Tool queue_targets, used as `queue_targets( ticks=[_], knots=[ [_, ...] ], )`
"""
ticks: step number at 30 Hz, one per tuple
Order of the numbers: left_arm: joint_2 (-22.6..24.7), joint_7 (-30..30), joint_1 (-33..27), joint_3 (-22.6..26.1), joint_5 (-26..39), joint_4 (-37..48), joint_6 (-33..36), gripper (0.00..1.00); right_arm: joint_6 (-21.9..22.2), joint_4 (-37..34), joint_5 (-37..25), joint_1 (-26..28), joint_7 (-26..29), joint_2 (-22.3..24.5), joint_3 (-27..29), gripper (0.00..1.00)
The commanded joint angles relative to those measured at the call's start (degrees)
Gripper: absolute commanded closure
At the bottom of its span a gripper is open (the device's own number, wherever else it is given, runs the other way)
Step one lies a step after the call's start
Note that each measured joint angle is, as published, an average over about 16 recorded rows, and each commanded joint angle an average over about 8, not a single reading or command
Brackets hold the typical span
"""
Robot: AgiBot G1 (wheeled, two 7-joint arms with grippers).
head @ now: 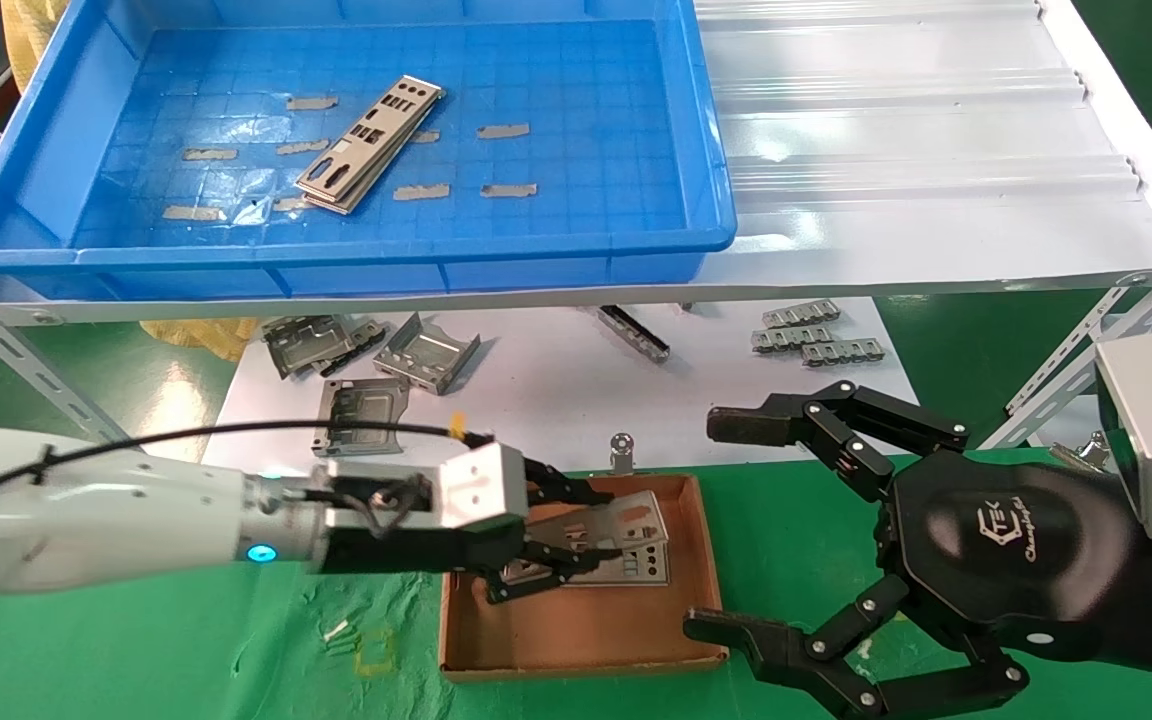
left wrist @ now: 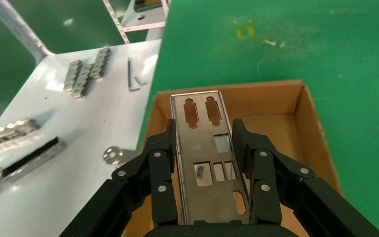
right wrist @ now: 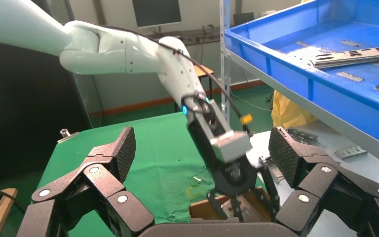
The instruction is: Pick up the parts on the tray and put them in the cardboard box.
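The cardboard box (head: 586, 625) sits on the green tabletop (head: 186, 640), and over it the left gripper (head: 561, 560) holds one punched metal plate (left wrist: 212, 163) by its long edges, its fingers (left wrist: 160, 170) closed against both sides. In the head view a second plate (head: 636, 565) lies flat in the box beneath the held one. The rest of the box floor is bare cardboard.

On the shelf above, the blue tray (head: 36, 200) carries a small stack of plates (head: 368, 142) lying at a slant among grey tape strips (head: 503, 130) on its grid floor.

The right gripper (head: 736, 530) hangs beside the box on the robot's right, its fingers (head: 741, 425) spread wide and touching nothing.

Behind the box, a white sheet (head: 556, 400) carries folded grey brackets (head: 426, 352) and short slotted strips (head: 801, 335), well apart from the box.
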Motion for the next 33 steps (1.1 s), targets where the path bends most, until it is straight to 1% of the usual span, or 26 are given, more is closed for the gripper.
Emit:
queue_targets(
  ticks=[1, 2, 3, 10, 11, 16, 24, 29, 33],
  knots=[
    [1.4, 1.2, 0.9, 0.3, 0.5, 1.1, -1.2, 1.00, 0.0, 0.0, 0.0, 0.0, 0.0, 0.0, 0.0, 0.00],
    [1.9, 2.1, 1.0, 0.5, 0.8, 1.8, -1.5, 1.00, 0.0, 0.0, 0.0, 0.0, 0.0, 0.0, 0.0, 0.00],
    [2.3, 3.0, 1.0, 0.6, 1.0, 2.5, -1.7, 0.95, 0.0, 0.0, 0.0, 0.0, 0.0, 0.0, 0.0, 0.00],
    [4.6, 9.7, 0.6, 0.8, 2.0, 7.3, -2.6, 0.08, 0.0, 0.0, 0.0, 0.0, 0.0, 0.0, 0.0, 0.00],
    [4.8, 10.6, 0.5, 0.7, 2.0, 7.9, -2.7, 0.00, 0.0, 0.0, 0.0, 0.0, 0.0, 0.0, 0.0, 0.00],
    [5.5, 14.0, -0.2, 0.7, 2.4, 10.6, -3.0, 0.00, 0.0, 0.0, 0.0, 0.0, 0.0, 0.0, 0.0, 0.00],
    [6.1, 16.1, -1.0, 0.5, 1.9, 13.6, -1.5, 0.00, 0.0, 0.0, 0.0, 0.0, 0.0, 0.0, 0.0, 0.00],
    [5.7, 15.4, -1.4, -0.5, 0.1, 14.9, 1.0, 0.00, 0.0, 0.0, 0.0, 0.0, 0.0, 0.0, 0.0, 0.00],
    [4.8, 12.5, -1.8, -1.3, -2.1, 16.2, 5.2, 0.00, 0.0, 0.0, 0.0, 0.0, 0.0, 0.0, 0.0, 0.00]
  ],
)
